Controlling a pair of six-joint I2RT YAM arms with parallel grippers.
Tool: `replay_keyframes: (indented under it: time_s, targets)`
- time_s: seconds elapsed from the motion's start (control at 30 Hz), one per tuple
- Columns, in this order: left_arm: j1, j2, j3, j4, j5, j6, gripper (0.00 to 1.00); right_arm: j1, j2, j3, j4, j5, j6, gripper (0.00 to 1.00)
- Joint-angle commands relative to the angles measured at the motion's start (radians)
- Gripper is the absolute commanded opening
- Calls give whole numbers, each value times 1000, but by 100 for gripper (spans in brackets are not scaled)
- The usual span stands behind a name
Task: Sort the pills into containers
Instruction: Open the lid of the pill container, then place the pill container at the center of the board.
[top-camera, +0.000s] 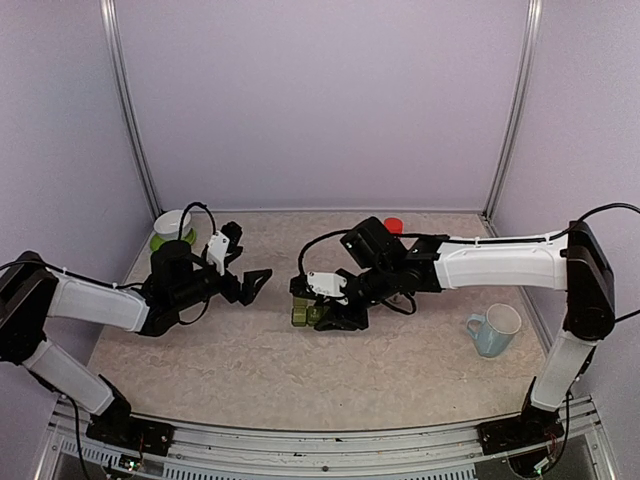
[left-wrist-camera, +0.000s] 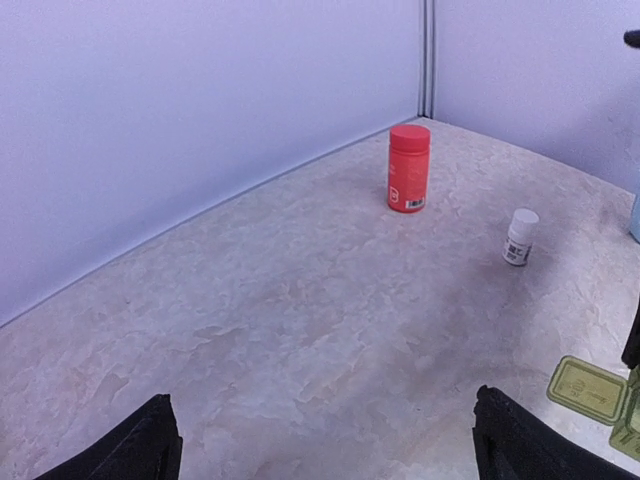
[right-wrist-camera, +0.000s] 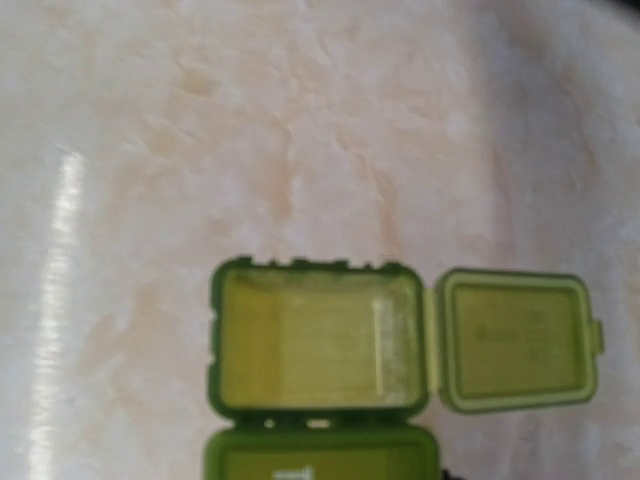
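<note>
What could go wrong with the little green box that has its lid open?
The right gripper is holding the green box up off the table, so a small bump might knock the box loose or flip its open lid shut before any pill goes in. The open compartment looks empty. Also, the red bottle stands just behind the right arm, which might knock it over when it moves.

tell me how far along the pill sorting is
Early. Done: one compartment of the containers stands open, lid flipped aside, no pills inside. In hand: the right gripper holds the strip; the left gripper hangs open, empty. Left: red bottle and white bottle are capped.
</note>
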Motion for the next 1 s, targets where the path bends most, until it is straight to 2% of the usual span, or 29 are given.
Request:
replay_keyframes:
  time_s: [0.0, 0.13, 0.43, 0.97]
  targets:
    - [8, -64, -54, 117, -106, -27, 99, -3, 52, 28, 36, 57, 6, 34]
    - [18, -99, -87, 147, -156, -31, 99, -26, 93, 47, 67, 45, 7, 35]
    - [48, -109, -110, 174, -176, -63, 99, -115, 217, 135, 108, 16, -57, 36]
    - [63, -153, -148, 199, -213, -79, 99, -228, 442, 357, 64, -6, -157, 37]
